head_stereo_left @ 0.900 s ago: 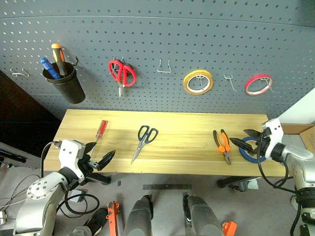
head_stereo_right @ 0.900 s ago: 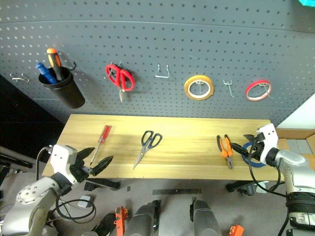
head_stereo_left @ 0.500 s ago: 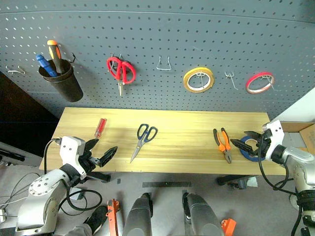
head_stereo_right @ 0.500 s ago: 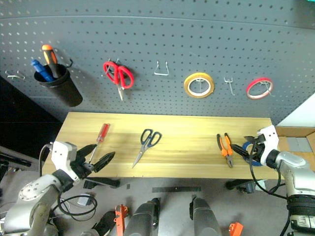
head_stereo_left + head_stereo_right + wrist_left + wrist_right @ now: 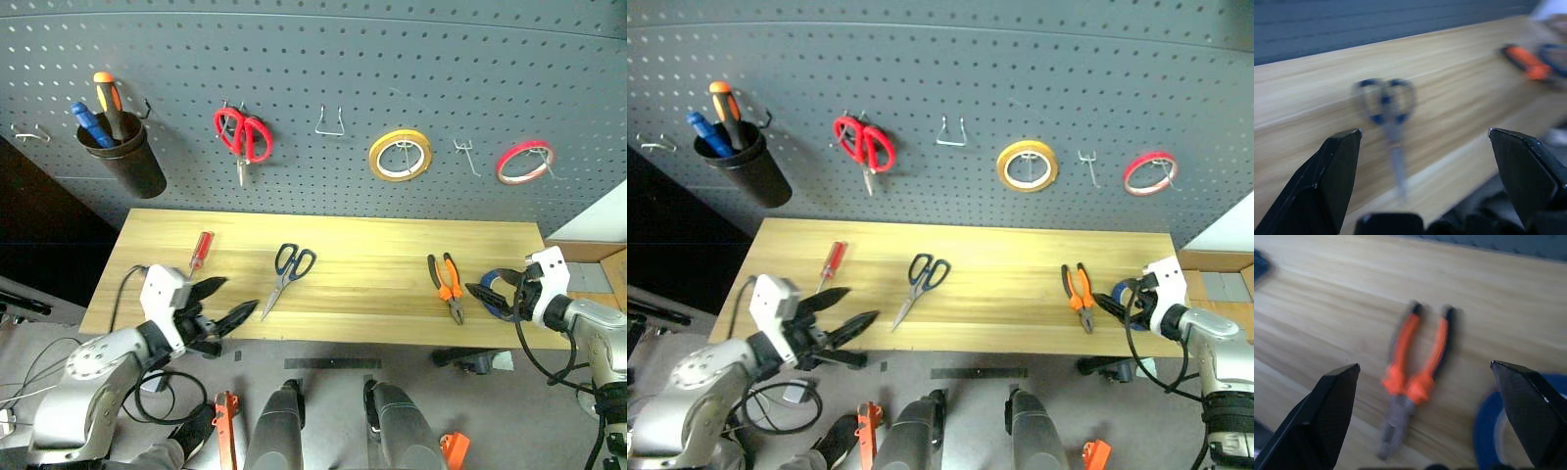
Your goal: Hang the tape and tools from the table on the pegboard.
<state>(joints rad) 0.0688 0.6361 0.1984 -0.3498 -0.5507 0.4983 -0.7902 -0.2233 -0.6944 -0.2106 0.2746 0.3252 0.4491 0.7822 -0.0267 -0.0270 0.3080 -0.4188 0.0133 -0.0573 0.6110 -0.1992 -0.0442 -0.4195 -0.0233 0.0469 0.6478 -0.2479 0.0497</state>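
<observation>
Down at the lower left of the head view, the left gripper [image 5: 223, 302] hangs just off the front edge of the desk [image 5: 372, 250], fingers spread wide with nothing between them. Its wrist camera looks between those fingers at the dark-handled scissors [image 5: 1387, 113], which lie flat on the wood, blades toward the front edge. Just up and left of that gripper in the head view is the screwdriver [image 5: 199, 254] with the clear red handle, also flat on the desk, near its left end.

Over at the right edge of the frame, the right gripper [image 5: 495, 291] is wide open too, holding nothing, and sits right over the blue tape [image 5: 498, 297] at the desk's right end; can't tell if a finger is touching the roll. The orange-and-black pliers [image 5: 447, 286] lie just left of the tape, handles toward the pegboard [image 5: 313, 69], nose toward the front edge. The right wrist view shows the pliers [image 5: 1415, 377] between the open fingers with the blue roll [image 5: 1489, 428] beside them.

Up on the pegboard, left to right: a black cup [image 5: 124, 160] holding a couple of tool handles, red-handled scissors [image 5: 242, 138], a bare wire hook [image 5: 329, 123], a yellow tape roll [image 5: 399, 156], another small hook [image 5: 465, 155] and a red tape roll [image 5: 523, 162].
</observation>
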